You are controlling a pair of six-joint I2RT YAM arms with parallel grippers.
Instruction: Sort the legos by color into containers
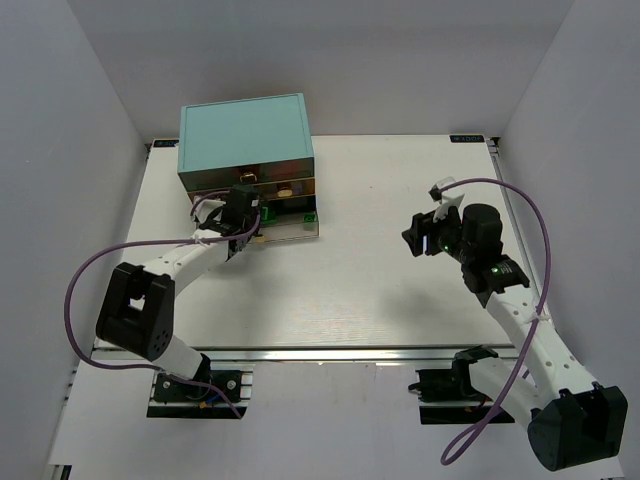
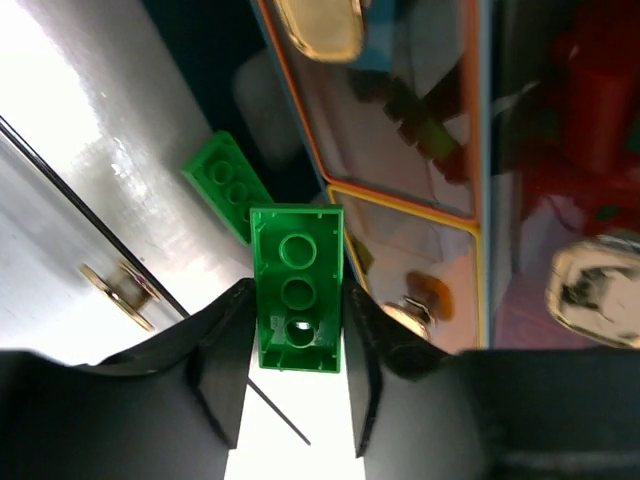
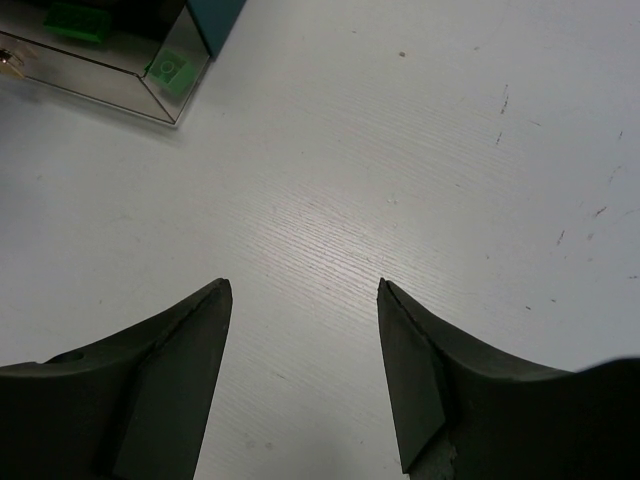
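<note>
Since the green brick (image 2: 297, 250) looks light, stiff and smooth, the left pincer (image 2: 297, 310) apparently clamped its long sides and is now opening; the right pincer (image 3: 304, 288) gapes empty.

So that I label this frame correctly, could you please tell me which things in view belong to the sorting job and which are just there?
Job: green brick between the left fingers; second green brick in the open drawer; small green piece at its corner; closed drawers of the teal cabinet.
Just there: purple cables; white table.
</note>
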